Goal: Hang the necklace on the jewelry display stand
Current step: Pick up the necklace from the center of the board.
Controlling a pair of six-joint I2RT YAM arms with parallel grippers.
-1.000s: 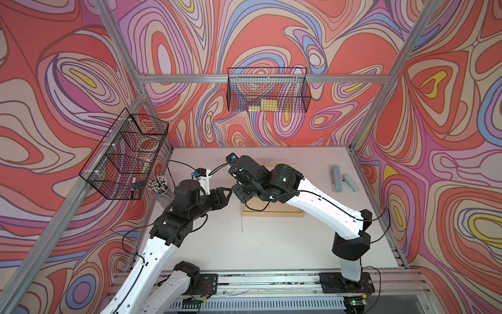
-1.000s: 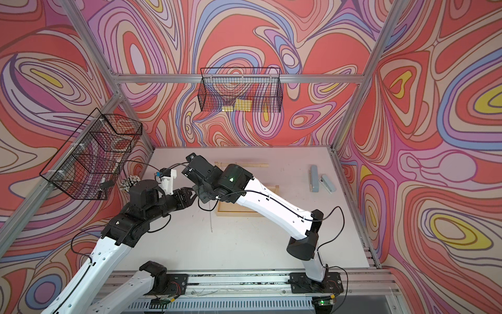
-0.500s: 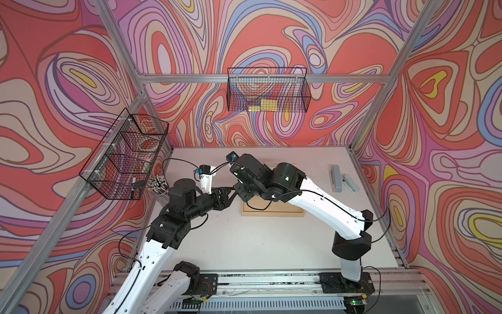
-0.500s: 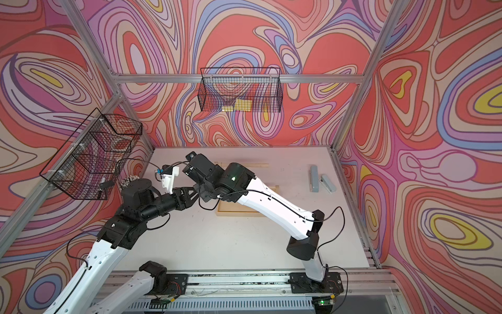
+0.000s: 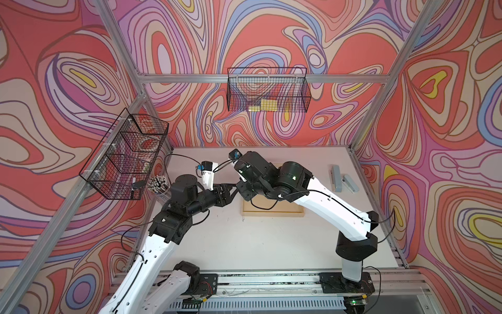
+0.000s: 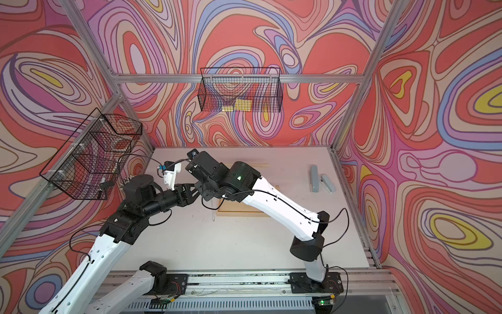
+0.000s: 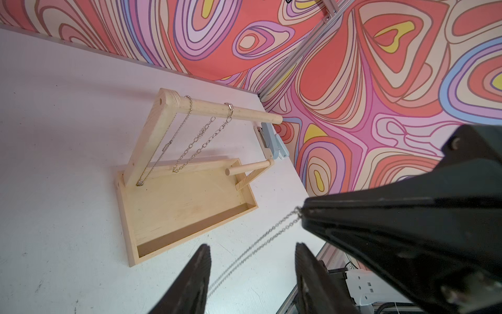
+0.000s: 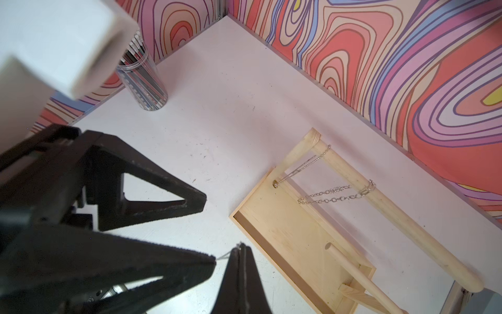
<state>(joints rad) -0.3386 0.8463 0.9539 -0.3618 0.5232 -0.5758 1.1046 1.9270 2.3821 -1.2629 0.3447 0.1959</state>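
Right claw: jaws pressed fully together, a thin silver necklace pinched at the tips; seen in the left wrist view as a doubled chain running from the right claw's tip down between the fingers of the left claw. Left claw: jaws parted about halfway, nothing gripped, the chain passing through the gap without visible contact; whether it brushes a finger cannot be told. Both claws are held tip to tip above the counter, just beside the near left corner of the jewelry display stand. Stand: pale wood, rectangular tray base, set on the counter toward the back, partly covered by the right arm in both top views. Upper dowel: two chains already draped over it, a fine ball chain beside the post and a heavier link chain further along. Lower dowel: bare. Elsewhere on the counter: a clear cup of pencils at the left back corner and two grey staplers at the right. Two black wire baskets are hung on the patterned walls.
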